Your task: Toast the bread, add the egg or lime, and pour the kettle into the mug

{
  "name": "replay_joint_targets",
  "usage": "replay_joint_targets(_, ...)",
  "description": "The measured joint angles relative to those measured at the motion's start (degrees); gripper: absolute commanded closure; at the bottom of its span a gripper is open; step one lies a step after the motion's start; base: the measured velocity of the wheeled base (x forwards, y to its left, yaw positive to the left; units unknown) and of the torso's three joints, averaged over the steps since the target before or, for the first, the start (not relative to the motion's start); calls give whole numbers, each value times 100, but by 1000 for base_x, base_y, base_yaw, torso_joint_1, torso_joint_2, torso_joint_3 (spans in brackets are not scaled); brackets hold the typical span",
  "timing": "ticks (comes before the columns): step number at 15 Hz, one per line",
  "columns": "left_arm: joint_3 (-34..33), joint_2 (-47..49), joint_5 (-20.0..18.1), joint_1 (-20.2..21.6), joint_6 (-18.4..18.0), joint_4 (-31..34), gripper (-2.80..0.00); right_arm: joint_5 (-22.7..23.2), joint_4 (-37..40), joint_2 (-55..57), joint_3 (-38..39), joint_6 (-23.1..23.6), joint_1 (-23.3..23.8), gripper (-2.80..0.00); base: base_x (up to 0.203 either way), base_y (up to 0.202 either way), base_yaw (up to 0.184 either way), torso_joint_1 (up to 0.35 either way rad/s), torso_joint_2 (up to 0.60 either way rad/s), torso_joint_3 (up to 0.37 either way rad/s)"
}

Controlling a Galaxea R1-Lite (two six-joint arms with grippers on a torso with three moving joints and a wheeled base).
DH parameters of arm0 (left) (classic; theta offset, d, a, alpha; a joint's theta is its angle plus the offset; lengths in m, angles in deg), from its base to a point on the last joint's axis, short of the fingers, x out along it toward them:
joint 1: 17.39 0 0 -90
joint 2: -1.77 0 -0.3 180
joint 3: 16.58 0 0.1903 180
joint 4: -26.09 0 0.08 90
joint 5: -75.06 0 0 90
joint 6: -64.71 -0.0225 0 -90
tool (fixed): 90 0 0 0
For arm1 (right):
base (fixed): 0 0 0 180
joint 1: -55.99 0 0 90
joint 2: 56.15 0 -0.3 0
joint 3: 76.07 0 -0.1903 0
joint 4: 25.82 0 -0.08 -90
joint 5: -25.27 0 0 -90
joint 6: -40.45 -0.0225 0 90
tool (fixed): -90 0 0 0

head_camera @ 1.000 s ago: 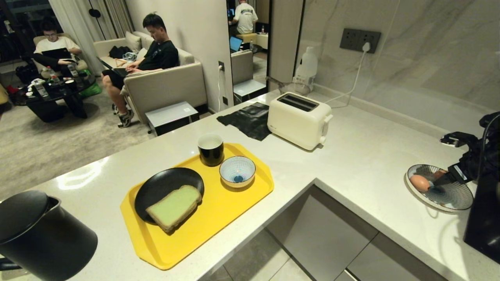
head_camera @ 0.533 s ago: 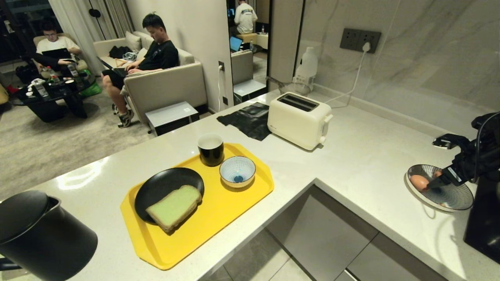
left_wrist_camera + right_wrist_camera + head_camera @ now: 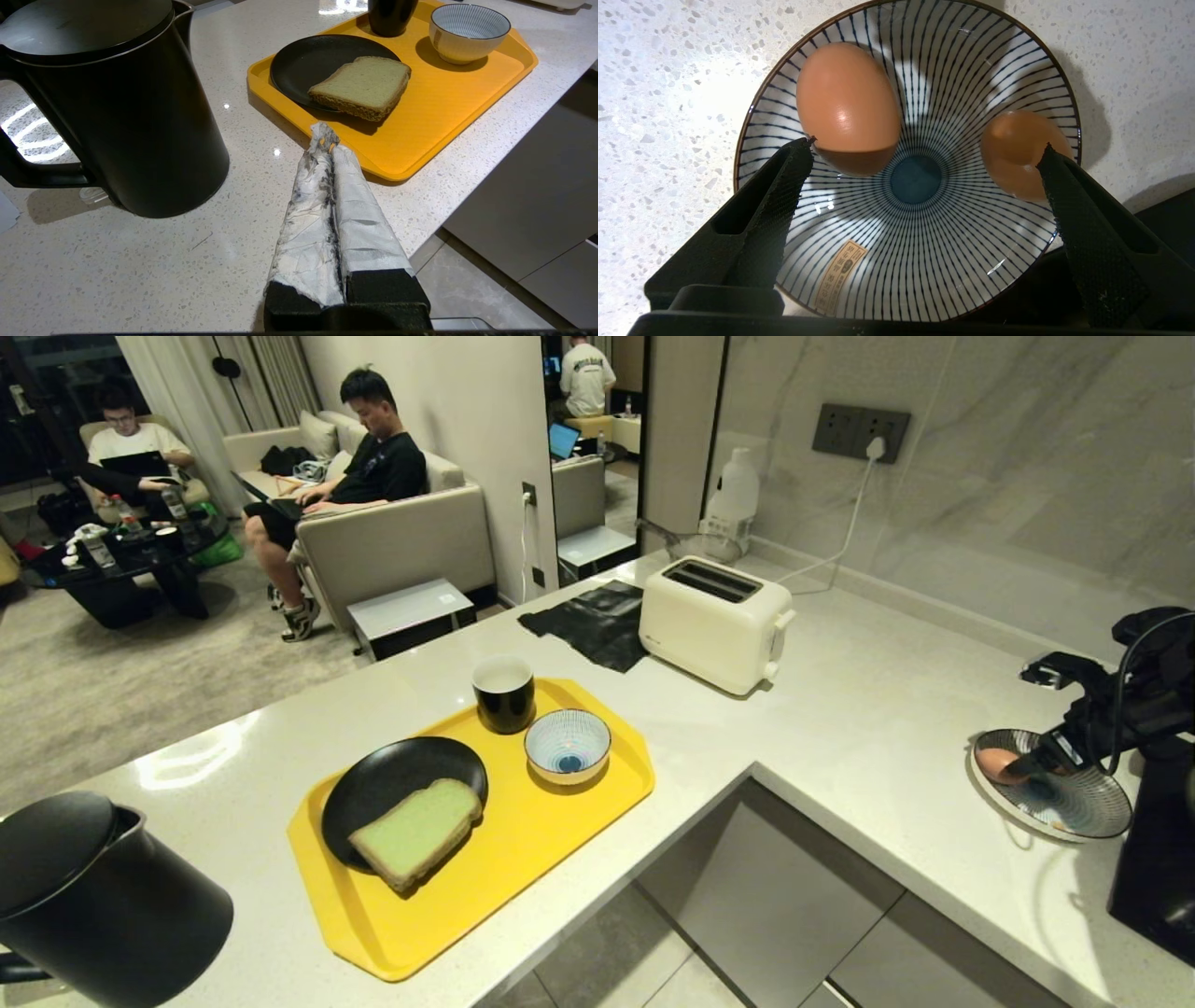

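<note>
The left gripper (image 3: 327, 140) is held above the counter (image 3: 140, 270), jaws pressed together, between the kettle (image 3: 126, 116) and the tray (image 3: 444, 102), where the bread (image 3: 362, 84) is laid on a plate (image 3: 303, 60).

We see a glossy speckled stone worktop (image 3: 868, 728), a matt black kettle (image 3: 117, 107), a smooth yellow plastic tray (image 3: 523, 868), a glazed striped ceramic bowl (image 3: 924, 261) and a smooth-shelled, faintly shiny egg (image 3: 847, 102).
</note>
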Motion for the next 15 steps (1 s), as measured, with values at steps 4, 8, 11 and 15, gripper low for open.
replay_joint_targets(4, 0, 0, 0, 0, -3, -2, 0, 1, -27, 82, 0, 146, 1, -280, 0, 0, 0, 0, 0, 0)
replay_joint_targets(8, 1, 0, 2, 0, 1, 0, 0, 13, -38, 107, 0, 250, -14, -280, 0, 0, 0, 0, 0, 0)
replay_joint_targets(11, 0, 0, 0, 0, 2, -2, 0, 18, -32, 112, 0, 341, -68, -280, 0, 0, 0, 0, 0, 0)
replay_joint_targets(15, 0, 0, 0, 0, 0, 0, 0, 21, -30, 145, 10, 581, -118, -280, 0, 0, 0, 0, 0, 0)
